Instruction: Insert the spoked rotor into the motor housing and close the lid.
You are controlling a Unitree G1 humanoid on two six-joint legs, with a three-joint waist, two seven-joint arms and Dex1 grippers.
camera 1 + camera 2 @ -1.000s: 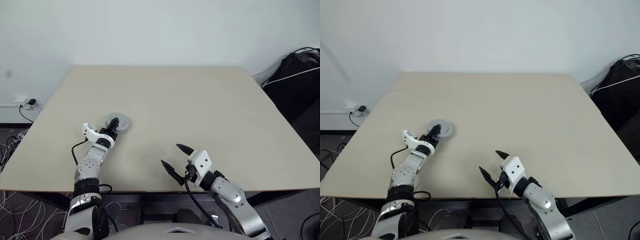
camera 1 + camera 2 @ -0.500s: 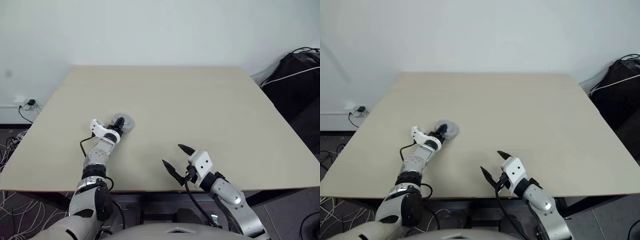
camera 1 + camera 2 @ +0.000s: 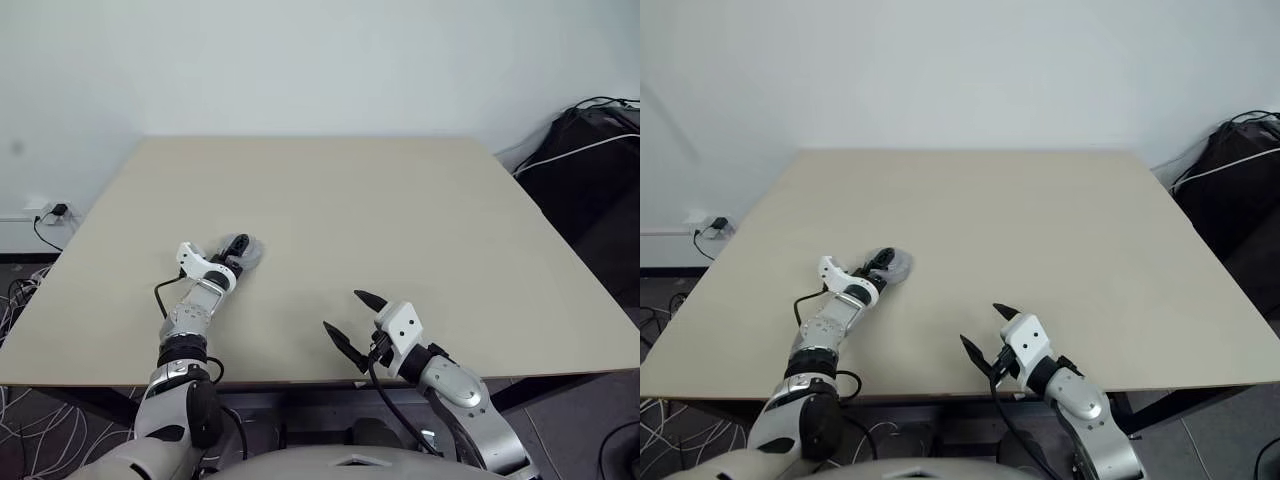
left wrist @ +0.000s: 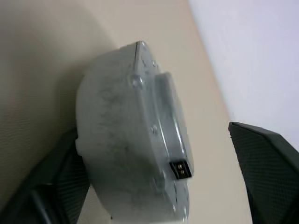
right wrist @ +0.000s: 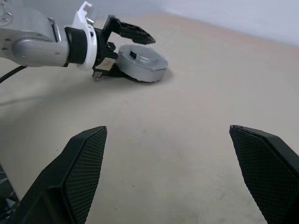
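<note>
You find the motor housing (image 5: 141, 62) lying closed on the table (image 3: 400, 200), its plain grey lid (image 4: 161, 126) on top. Draw the left gripper (image 5: 112, 49) straight back from the housing without nudging it, and check that the lid sits flush all round. Its fingers (image 5: 128, 31) stand spread, one above the housing's top and one low against its side, clamping nothing. The right gripper (image 3: 350, 318) waits well apart from the housing, fingers wide and empty
</note>
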